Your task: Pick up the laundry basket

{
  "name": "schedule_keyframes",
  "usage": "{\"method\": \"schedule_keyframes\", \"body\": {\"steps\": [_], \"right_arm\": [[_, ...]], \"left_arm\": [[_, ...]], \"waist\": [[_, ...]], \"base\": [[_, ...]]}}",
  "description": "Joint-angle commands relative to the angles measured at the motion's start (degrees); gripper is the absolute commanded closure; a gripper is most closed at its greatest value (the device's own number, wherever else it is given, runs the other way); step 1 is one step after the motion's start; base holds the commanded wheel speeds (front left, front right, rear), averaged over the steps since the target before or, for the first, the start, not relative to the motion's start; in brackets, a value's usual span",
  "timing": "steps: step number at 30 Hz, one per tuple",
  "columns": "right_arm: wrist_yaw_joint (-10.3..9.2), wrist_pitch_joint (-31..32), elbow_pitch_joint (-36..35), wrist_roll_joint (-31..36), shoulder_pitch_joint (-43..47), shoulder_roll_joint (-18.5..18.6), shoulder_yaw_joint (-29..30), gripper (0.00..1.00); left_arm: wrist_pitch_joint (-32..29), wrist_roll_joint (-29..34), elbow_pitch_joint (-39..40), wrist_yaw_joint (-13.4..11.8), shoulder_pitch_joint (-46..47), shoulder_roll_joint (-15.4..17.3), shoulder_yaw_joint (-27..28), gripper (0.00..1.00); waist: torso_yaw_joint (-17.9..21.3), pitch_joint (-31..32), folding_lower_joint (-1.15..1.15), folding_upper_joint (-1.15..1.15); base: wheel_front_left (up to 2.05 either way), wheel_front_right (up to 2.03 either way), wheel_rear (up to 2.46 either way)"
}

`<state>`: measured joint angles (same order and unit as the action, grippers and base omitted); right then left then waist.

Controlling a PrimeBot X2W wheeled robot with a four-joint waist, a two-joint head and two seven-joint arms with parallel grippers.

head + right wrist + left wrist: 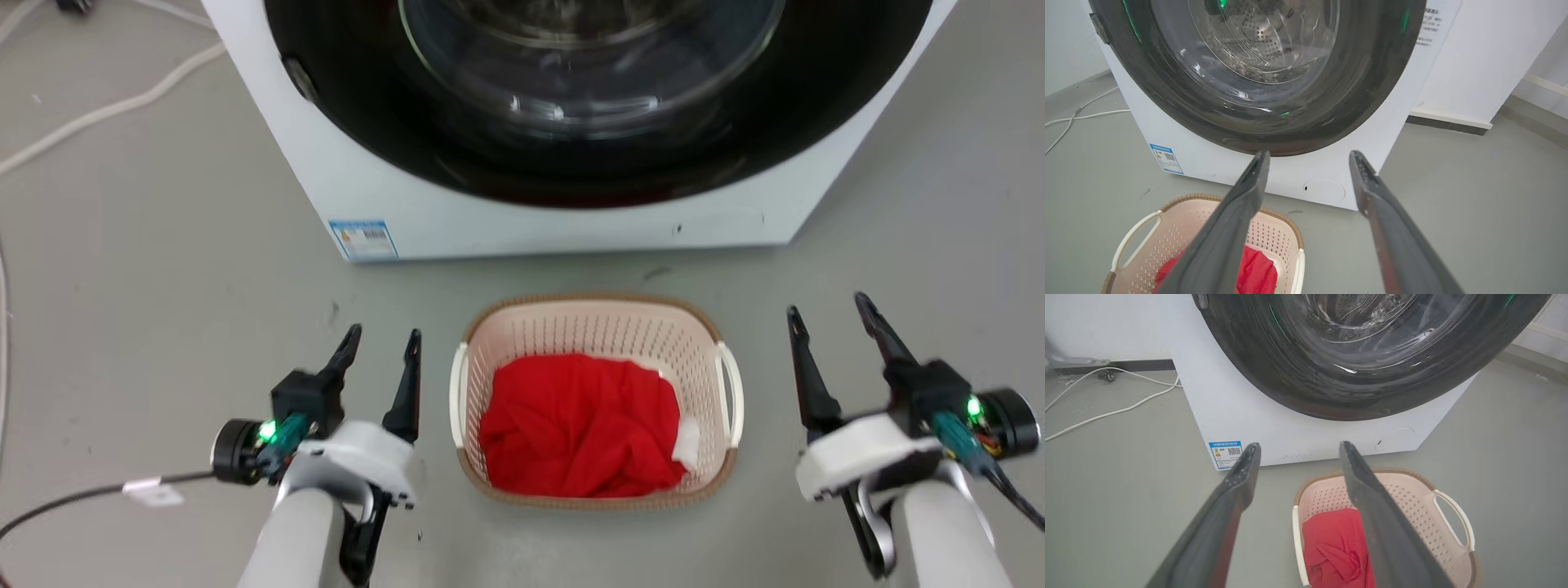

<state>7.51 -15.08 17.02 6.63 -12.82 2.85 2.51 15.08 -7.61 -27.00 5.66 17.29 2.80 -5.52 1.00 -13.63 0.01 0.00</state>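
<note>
A basket (596, 331) of cream-pink perforated plastic stands upright on a grey floor (163, 310). It has a brown woven-look rim and white handles (729, 384) on its two short sides. A crumpled red cloth (580, 425) lies inside and covers most of the bottom. A bit of white fabric (690, 441) peeks out at the cloth's right edge.

Just behind the basket, and apart from it, is a white washer (490, 220) with a large round door (588, 98) of dark glass. A small blue label (363, 239) sits on the washer's front, behind the basket and to its left. White cables (106, 110) lie on the floor well to the basket's left and further back.

The left gripper (384, 333) is just to the left of the basket, near its left side but not touching it. Its two dark fingers are spread, with nothing between them, and point toward the washer. The right gripper (828, 306) is to the right of the basket, a little farther off than the left one. Its fingers are also spread and bare, pointing the same way. The basket lies between the two grippers, and neither touches it.
</note>
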Motion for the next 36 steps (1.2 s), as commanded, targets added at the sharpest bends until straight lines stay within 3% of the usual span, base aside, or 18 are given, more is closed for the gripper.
{"method": "schedule_keyframes", "body": {"steps": [1,19,36], "right_arm": [[-0.04,-0.14,1.27,0.44,-1.86,0.06,-0.13,0.0],[-0.05,-0.13,26.7,4.84,-22.82,1.76,-1.87,0.0],[-0.05,-0.14,41.35,7.95,-35.64,2.14,-0.95,0.0]], "left_arm": [[0.15,0.21,-1.78,0.33,1.69,0.13,-0.4,0.0],[0.15,-0.75,-31.51,1.73,26.38,0.51,-6.89,0.0],[-0.09,-5.28,-43.85,1.81,39.45,0.25,-12.41,0.0]], "waist": [[1.02,-3.55,-0.01,0.0],[1.28,-21.98,-0.01,0.0],[1.05,-33.92,-0.01,0.0]], "base": [[0.0,0.0,0.0],[0.0,0.0,0.0],[0.0,0.0,0.0]]}}
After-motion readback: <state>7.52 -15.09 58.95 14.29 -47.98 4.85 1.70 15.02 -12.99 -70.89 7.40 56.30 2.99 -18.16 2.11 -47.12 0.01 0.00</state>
